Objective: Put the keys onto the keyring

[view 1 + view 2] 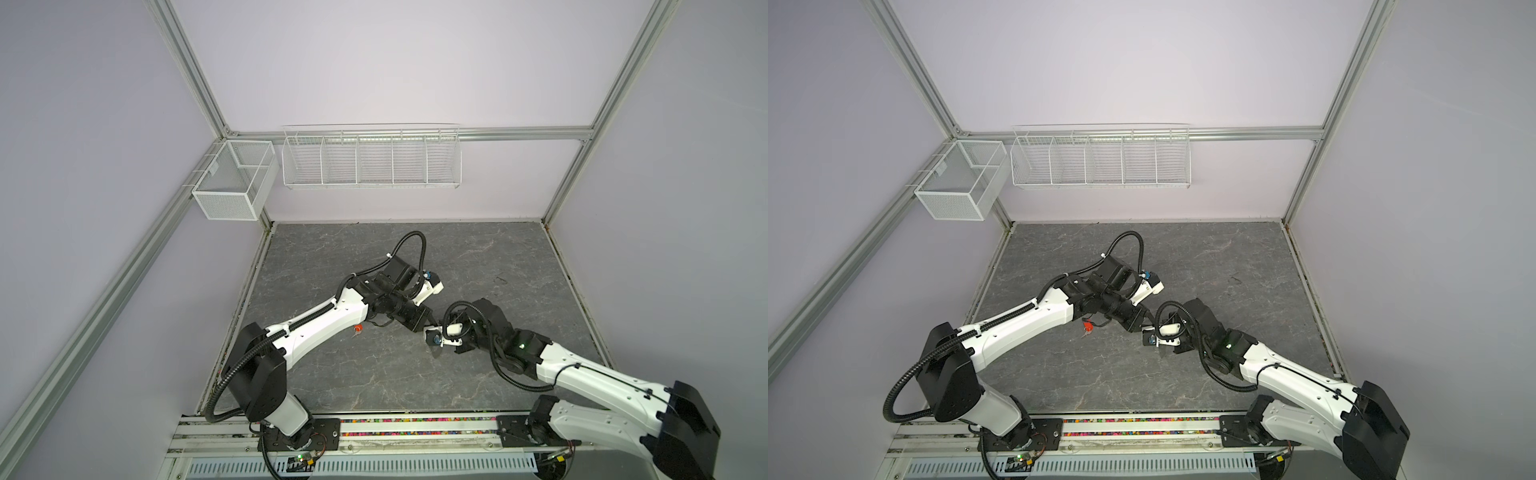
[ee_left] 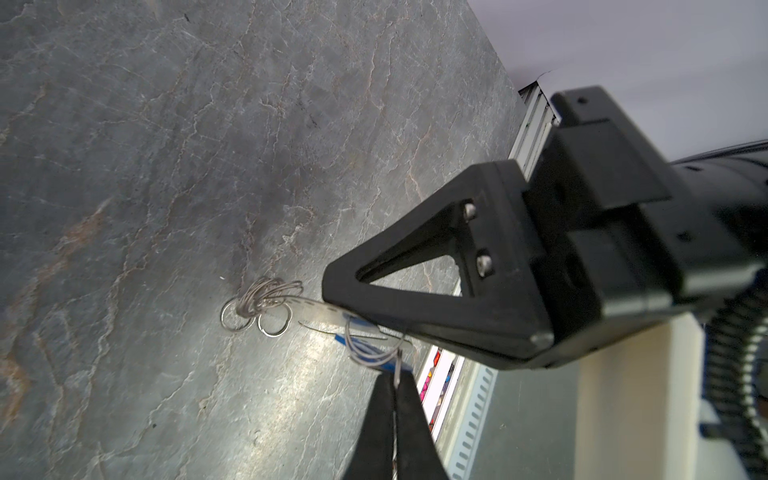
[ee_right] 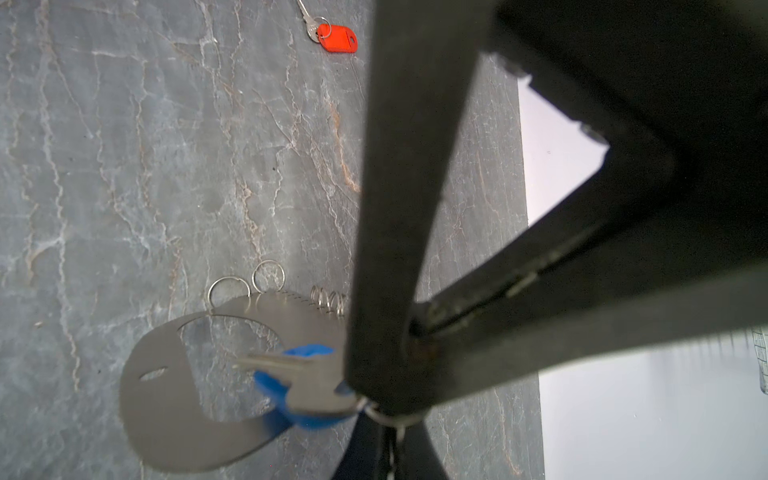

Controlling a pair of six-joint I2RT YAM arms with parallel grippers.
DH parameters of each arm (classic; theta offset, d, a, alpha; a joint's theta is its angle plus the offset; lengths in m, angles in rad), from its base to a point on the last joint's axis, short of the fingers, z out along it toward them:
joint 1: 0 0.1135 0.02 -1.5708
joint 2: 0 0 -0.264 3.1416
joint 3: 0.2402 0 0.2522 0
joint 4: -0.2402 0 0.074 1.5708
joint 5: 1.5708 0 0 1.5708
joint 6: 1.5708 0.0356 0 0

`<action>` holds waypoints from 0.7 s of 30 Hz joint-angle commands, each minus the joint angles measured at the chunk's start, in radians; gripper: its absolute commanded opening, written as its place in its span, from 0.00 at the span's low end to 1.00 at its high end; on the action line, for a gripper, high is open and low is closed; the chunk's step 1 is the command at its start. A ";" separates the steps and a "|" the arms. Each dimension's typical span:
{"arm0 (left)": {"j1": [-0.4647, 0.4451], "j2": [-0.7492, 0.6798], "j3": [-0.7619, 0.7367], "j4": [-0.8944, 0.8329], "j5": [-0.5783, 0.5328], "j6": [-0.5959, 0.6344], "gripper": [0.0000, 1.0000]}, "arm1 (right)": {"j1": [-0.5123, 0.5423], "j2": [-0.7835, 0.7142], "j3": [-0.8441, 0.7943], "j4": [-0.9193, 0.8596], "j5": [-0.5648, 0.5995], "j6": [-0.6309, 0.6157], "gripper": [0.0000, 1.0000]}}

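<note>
1. In both top views you see the two arms meet over the middle of the desk [image 1: 374, 386]. The left gripper [image 1: 431, 326] and the right gripper [image 1: 437, 352] sit tip to tip, too crowded there for you to read their jaws. The orange-tagged key [image 1: 357, 329] [image 1: 1087, 327] lies flat on the desk at about 9 o'clock from them, just beside the left forearm.
2. In the left wrist view, your left gripper [image 2: 338, 300] is clamped fully closed on the thin keyring [image 2: 322, 318], which you see edge-on. Its small rings [image 2: 253, 309] bunch at the free end; you cannot tell whether they touch the desk. The right gripper [image 2: 395, 376], fingers pressed together, pinches a wire ring [image 2: 374, 353] just beside the keyring.
3. In the right wrist view, the blue-tagged key [image 3: 299, 374] hangs from that wire ring at the right gripper's tip [image 3: 382, 401] and lies across the keyring's [image 3: 166, 415] oval cut-out [image 3: 224, 374]. The small rings [image 3: 268, 274] line the plate's edge. The orange-tagged key [image 3: 332, 35] lies well apart on the desk.
</note>
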 commanded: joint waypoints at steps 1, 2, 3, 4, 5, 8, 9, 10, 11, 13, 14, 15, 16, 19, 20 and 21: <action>-0.001 0.021 0.028 -0.022 -0.026 -0.019 0.00 | 0.015 -0.018 -0.016 0.006 -0.003 0.004 0.07; -0.001 0.021 0.026 -0.024 -0.026 -0.021 0.00 | 0.015 -0.020 -0.021 0.015 -0.001 0.005 0.08; 0.000 0.024 0.025 -0.027 -0.024 -0.021 0.00 | 0.015 -0.025 -0.026 0.021 -0.001 0.005 0.07; 0.000 0.026 0.025 -0.031 -0.022 -0.021 0.00 | 0.015 -0.027 -0.029 0.025 -0.001 0.005 0.07; -0.001 0.029 0.025 -0.034 -0.017 -0.021 0.00 | 0.015 -0.032 -0.032 0.032 -0.001 0.007 0.07; 0.001 0.035 0.022 -0.040 -0.014 -0.020 0.00 | 0.015 -0.041 -0.039 0.045 -0.003 0.012 0.07; 0.000 0.037 0.022 -0.043 -0.012 -0.019 0.00 | 0.015 -0.045 -0.041 0.051 -0.005 0.019 0.07; 0.001 0.038 0.020 -0.045 -0.012 -0.019 0.00 | 0.012 -0.049 -0.045 0.056 -0.010 0.023 0.07; 0.001 0.037 0.017 -0.045 -0.012 -0.019 0.00 | 0.010 -0.053 -0.047 0.057 -0.019 0.024 0.07; 0.001 0.034 0.014 -0.046 -0.015 -0.016 0.00 | 0.009 -0.060 -0.055 0.063 -0.025 0.031 0.07; 0.003 0.033 0.010 -0.046 -0.017 -0.017 0.00 | 0.008 -0.063 -0.058 0.064 -0.031 0.031 0.07; 0.004 0.030 0.008 -0.044 -0.015 -0.016 0.00 | 0.007 -0.066 -0.060 0.065 -0.035 0.033 0.07; 0.007 0.029 0.006 -0.044 -0.014 -0.018 0.00 | 0.006 -0.068 -0.060 0.064 -0.040 0.034 0.08; 0.010 0.018 0.002 -0.030 0.005 -0.015 0.00 | 0.004 -0.062 -0.055 0.049 -0.056 0.027 0.07; 0.011 0.013 0.000 -0.022 0.020 -0.016 0.00 | 0.004 -0.059 -0.053 0.046 -0.060 0.028 0.07; 0.011 0.009 0.002 -0.018 0.033 -0.016 0.00 | 0.004 -0.057 -0.051 0.044 -0.061 0.028 0.07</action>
